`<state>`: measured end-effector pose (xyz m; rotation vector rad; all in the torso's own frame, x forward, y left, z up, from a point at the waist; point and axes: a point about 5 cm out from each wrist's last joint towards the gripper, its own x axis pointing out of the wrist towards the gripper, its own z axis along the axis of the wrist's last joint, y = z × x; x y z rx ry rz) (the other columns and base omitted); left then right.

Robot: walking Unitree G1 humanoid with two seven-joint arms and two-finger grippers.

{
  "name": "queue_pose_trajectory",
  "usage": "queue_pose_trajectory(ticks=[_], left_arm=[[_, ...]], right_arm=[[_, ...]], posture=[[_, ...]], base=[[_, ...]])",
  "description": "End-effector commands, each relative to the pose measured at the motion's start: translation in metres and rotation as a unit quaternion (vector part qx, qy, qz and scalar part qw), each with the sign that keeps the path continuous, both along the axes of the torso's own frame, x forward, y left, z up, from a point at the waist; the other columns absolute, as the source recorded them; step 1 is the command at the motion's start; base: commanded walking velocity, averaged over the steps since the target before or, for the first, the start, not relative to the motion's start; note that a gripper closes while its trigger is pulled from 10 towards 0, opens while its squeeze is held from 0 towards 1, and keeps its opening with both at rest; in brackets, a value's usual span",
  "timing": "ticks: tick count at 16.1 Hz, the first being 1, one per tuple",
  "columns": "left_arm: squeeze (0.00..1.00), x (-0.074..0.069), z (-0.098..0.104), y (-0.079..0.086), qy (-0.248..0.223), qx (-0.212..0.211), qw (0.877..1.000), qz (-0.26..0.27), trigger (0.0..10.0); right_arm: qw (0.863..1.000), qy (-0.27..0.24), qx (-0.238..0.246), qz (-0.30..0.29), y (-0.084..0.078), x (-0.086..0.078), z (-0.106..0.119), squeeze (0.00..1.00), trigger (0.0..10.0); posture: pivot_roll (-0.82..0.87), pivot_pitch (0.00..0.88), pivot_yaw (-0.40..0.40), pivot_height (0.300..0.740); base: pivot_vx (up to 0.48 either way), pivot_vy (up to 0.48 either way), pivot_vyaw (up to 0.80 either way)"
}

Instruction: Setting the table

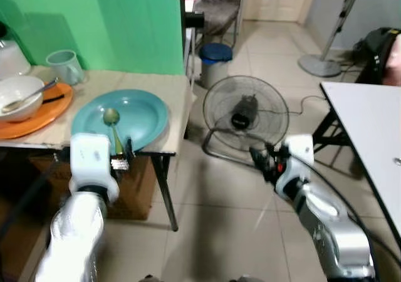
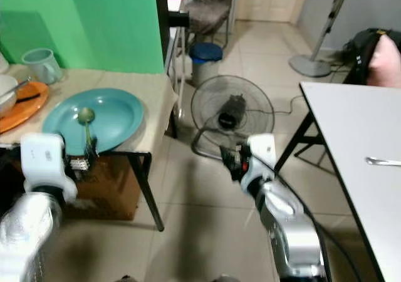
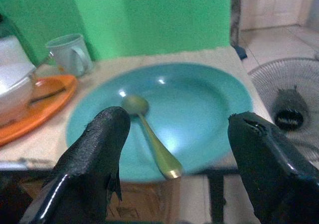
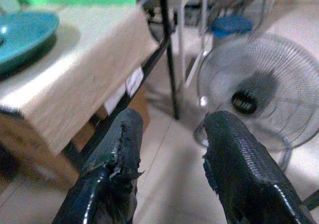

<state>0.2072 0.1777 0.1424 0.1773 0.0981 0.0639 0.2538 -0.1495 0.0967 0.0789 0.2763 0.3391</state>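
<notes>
1. We find the spoon (image 3: 149, 137) lying inside the teal plate (image 1: 147, 116), which sits at the near edge of the beige side table (image 1: 178, 91) against the green wall

2. Our left gripper (image 3: 172, 171) hangs just in front of that near edge with its two black fingers (image 3: 94, 154) spread wide and nothing between them; in the left wrist view the spoon sits inside the gap, nearer one finger than the middle

3. The relation that matters to us: the spoon's long axis runs roughly from the plate's centre toward the gripper, bowl end far and handle tip near, slightly slanted, so the handle points almost straight at the open jaws

4. We judge that a short reach forward and down would bring the handle tip between the fingers, and that closing across the handle's width rather than along its length suits this pose

5. Our right gripper (image 4: 169, 154) is over the tiled floor beside the floor fan (image 1: 245, 118), well apart from the plate, its fingers parted and empty, so the left arm is clearly the nearer one

6. The white table (image 2: 351, 138) stands to our right, well apart from the plate, with a piece of cutlery (image 2: 383, 161) lying on it, and we take it as the likely place to be set
</notes>
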Motion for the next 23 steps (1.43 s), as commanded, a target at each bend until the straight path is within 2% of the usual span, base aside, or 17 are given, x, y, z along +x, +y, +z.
queue_pose_trajectory(ticks=[1, 3, 5, 10, 14, 16, 18, 19, 22, 23], left_arm=[[0.00, -0.003, 0.003, -0.005, -0.015, 0.004, 1.000, -0.005, 10.0], [0.00, -0.008, -0.001, -0.006, -0.016, -0.008, 1.000, 0.004, 10.0], [0.00, -0.015, -0.008, -0.003, -0.007, -0.008, 1.000, 0.016, 10.0], [0.00, -0.018, -0.002, 0.008, -0.030, -0.018, 0.999, 0.037, 10.0], [0.00, -0.009, 0.010, 0.010, -0.042, -0.008, 0.999, -0.010, 10.0], [0.00, -0.004, 0.016, 0.009, -0.049, -0.008, 0.998, -0.029, 10.0], [0.00, 0.004, 0.024, 0.001, -0.062, -0.018, 0.995, -0.070, 10.0], [0.00, 0.006, 0.024, -0.005, -0.060, -0.023, 0.994, -0.092, 10.0], [0.00, 0.005, 0.017, -0.011, -0.034, -0.031, 0.993, -0.113, 10.0], [0.00, 0.006, 0.013, -0.010, -0.010, -0.031, 0.994, -0.108, 10.0]], right_arm=[[1.000, -0.007, -0.007, 0.003, 0.000, 0.000, 0.001, 0.00, 10.0], [1.000, -0.011, -0.002, 0.005, 0.002, -0.001, 0.000, 0.00, 10.0], [0.999, -0.012, 0.007, 0.033, 0.011, -0.004, 0.001, 0.00, 10.0], [0.998, -0.044, 0.006, 0.054, 0.025, 0.001, 0.013, 0.00, 10.0], [0.996, -0.078, 0.016, 0.035, 0.023, 0.009, 0.024, 0.00, 10.0], [0.996, -0.086, 0.029, 0.016, 0.018, 0.013, 0.030, 0.00, 10.0], [0.995, -0.089, 0.041, -0.024, 0.006, 0.018, 0.035, 0.00, 10.0], [0.995, -0.089, 0.031, -0.025, 0.004, 0.017, 0.035, 0.00, 10.0], [0.996, -0.093, 0.018, -0.003, 0.006, 0.012, 0.035, 0.00, 10.0], [0.997, -0.074, 0.014, 0.027, 0.008, 0.011, 0.034, 0.00, 10.0]], posture=[[-0.05, 0.020, 0.036, 0.740], [-0.04, 0.021, 0.037, 0.740], [-0.04, 0.023, 0.039, 0.740], [-0.03, 0.021, 0.019, 0.740], [-0.02, 0.022, 0.008, 0.740], [-0.02, 0.022, 0.008, 0.740], [-0.03, 0.021, 0.011, 0.740], [-0.04, 0.020, 0.018, 0.740], [-0.05, 0.024, 0.029, 0.740], [-0.04, 0.025, 0.025, 0.740]], base=[[0.000, 0.000, 0.00], [0.262, 0.000, 0.00], [0.289, 0.000, 0.00], [0.305, 0.000, 0.80], [0.307, 0.000, 0.20], [0.309, 0.000, 0.00], [0.317, 0.000, -0.80], [0.311, 0.000, 0.00], [0.290, 0.000, 0.00], [0.000, 0.000, 0.00]])
